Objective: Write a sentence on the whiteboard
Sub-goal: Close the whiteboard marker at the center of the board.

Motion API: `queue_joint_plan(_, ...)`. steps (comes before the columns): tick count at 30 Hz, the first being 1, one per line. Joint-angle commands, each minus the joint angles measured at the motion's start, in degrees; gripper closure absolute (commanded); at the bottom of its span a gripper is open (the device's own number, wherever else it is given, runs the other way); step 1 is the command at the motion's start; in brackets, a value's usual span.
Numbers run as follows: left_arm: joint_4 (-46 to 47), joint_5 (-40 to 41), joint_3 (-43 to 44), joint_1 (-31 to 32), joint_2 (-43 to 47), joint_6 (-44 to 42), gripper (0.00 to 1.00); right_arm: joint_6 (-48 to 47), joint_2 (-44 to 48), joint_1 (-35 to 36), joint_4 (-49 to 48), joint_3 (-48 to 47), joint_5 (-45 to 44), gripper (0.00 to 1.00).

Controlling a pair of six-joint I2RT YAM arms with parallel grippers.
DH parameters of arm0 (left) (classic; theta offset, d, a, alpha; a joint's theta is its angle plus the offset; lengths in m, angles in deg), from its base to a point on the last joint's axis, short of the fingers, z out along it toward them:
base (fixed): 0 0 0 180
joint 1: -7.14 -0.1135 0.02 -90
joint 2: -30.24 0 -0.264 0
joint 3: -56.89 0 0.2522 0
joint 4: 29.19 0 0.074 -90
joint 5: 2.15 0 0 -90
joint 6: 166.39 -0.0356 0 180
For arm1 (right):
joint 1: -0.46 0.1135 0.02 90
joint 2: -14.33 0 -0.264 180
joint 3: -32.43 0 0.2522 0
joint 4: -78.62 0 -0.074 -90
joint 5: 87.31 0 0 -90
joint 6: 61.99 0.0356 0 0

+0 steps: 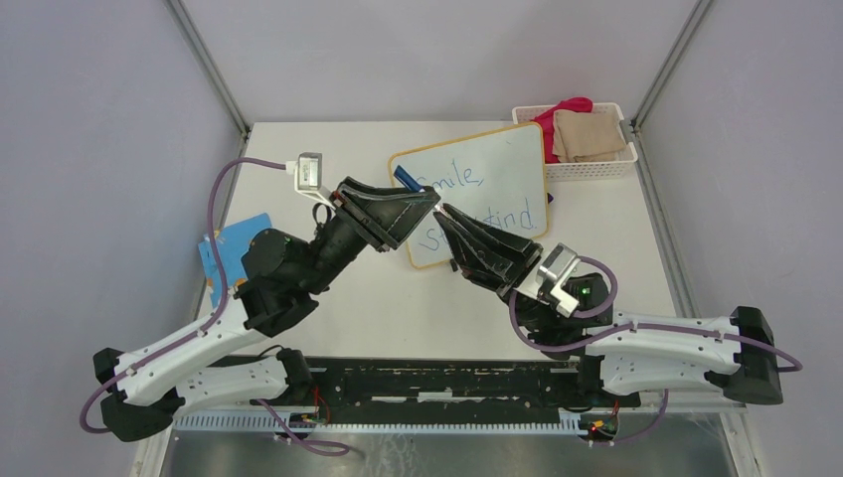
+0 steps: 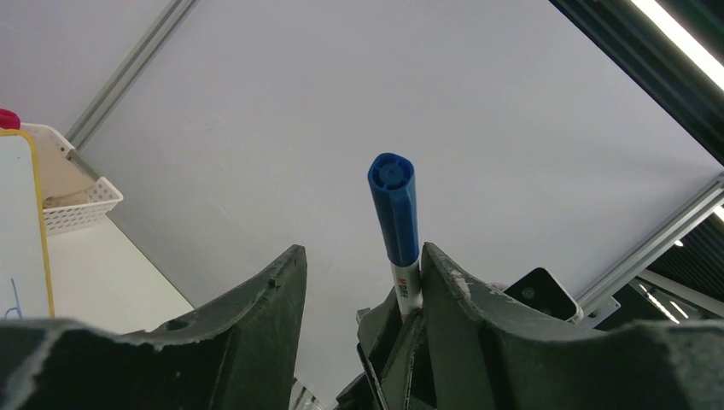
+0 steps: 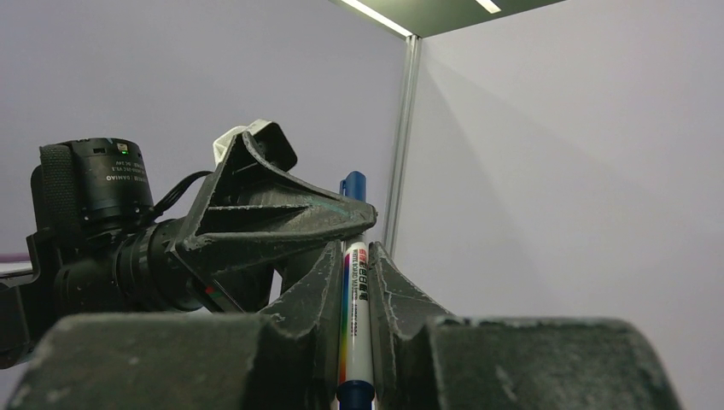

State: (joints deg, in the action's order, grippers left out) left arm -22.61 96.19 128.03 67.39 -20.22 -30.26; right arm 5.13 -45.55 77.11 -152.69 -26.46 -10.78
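- Yellow-framed rectangular whiteboard [image 1: 497,164]: lies tilted at upper centre of the white table [image 1: 398,308], one corner just beside the white mesh basket [image 1: 587,171]. Bare tabletop lies below it.
- Blue handwritten sentence [image 1: 457,182]: partly hidden by both pincers.
- Right gripper [image 3: 353,256]: clamped on the blue-capped white marker [image 3: 356,295].
- Left gripper [image 2: 363,260]: fingers apart around the cap, shown best by the left wrist view.

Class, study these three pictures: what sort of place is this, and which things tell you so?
Probably a robotics lab test cell: left arm and right arm mounted at a white table's edge, grey panel walls on metal posts, and the right end effector gripping a marker over a whiteboard.
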Motion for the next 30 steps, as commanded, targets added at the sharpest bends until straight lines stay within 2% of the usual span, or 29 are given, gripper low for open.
queue_joint_plan(1,3.68,-1.04,2.11,0.2,0.48,-2.97,0.47,0.99,1.6,-0.05,-1.01,0.25,0.76,1.0)
queue_joint_plan(4,3.66,-1.21,1.9,0.21,0.62,-3.06,0.6,1.08,1.78,0.01,-1.21,0.65,0.72,1.0)
queue_joint_plan(15,3.92,-3.07,1.14,0.22,0.45,-2.86,0.97,1.91,1.82,0.01,-1.04,0.91,-0.78,0.99)
queue_joint_plan(17,3.92,-2.7,0.77,0.21,0.81,-3.09,0.98,2.04,2.1,0.0,-0.44,1.17,-0.96,0.9)
queue_joint_plan(20,3.1,-2.18,0.54,0.16,1.34,-3.77,0.98,1.81,2.89,0.0,1.66,1.53,-1.13,0.7)
queue_joint_plan(23,1.01,-1.55,0.73,0.22,2.11,-5.17,0.98,1.43,4.49,0.0,9.05,0.14,-2.24,0.54)
queue_joint_plan(26,-4.35,-0.62,1.44,0.2,3.36,-7.73,0.98,1.9,6.12,0.0,20.79,-3.4,-3.9,0.45)
queue_joint_plan(30,-13.16,0.54,2.91,0.18,5.76,-12.75,0.98,2.55,10.14,-0.01,36.48,-5.51,-4.43,0.42)
